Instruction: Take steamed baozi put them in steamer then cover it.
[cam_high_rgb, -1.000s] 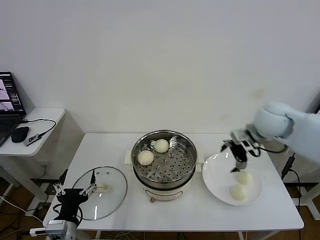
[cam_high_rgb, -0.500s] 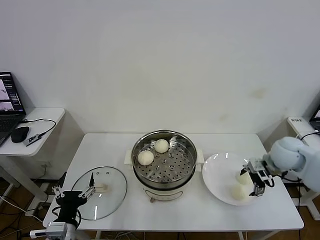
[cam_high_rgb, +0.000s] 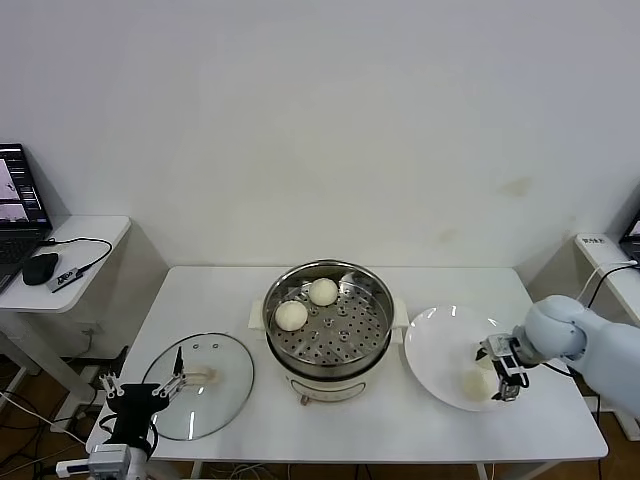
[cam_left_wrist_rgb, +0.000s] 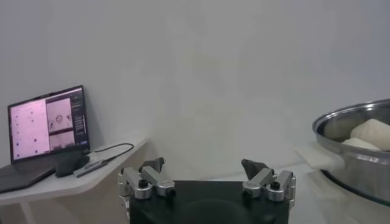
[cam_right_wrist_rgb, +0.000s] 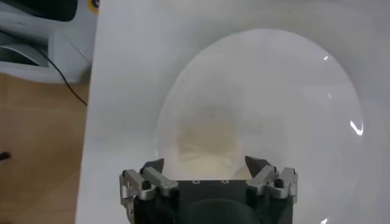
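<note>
The steamer (cam_high_rgb: 325, 322) stands mid-table with two baozi on its tray, one at the left (cam_high_rgb: 291, 315) and one at the back (cam_high_rgb: 323, 291). A white plate (cam_high_rgb: 438, 340) to its right holds a baozi (cam_high_rgb: 476, 383); a second one is mostly hidden behind my right gripper (cam_high_rgb: 503, 368). In the right wrist view that gripper (cam_right_wrist_rgb: 205, 163) is open, low over the plate (cam_right_wrist_rgb: 280, 91), with a baozi (cam_right_wrist_rgb: 206, 145) between its fingertips. The glass cover (cam_high_rgb: 218, 398) lies flat at the table's front left. My left gripper (cam_high_rgb: 142, 390) is open and empty beside it.
A side desk with a laptop (cam_left_wrist_rgb: 47, 122) and a mouse (cam_high_rgb: 41, 268) stands to the left of the table. The left wrist view shows the steamer's rim (cam_left_wrist_rgb: 350, 119) with baozi (cam_left_wrist_rgb: 372, 129) inside. The table's front edge is close to the left gripper.
My right gripper has come down from above the plate's far side to its right part and now sits low at the baozi. The left gripper has sunk slightly.
</note>
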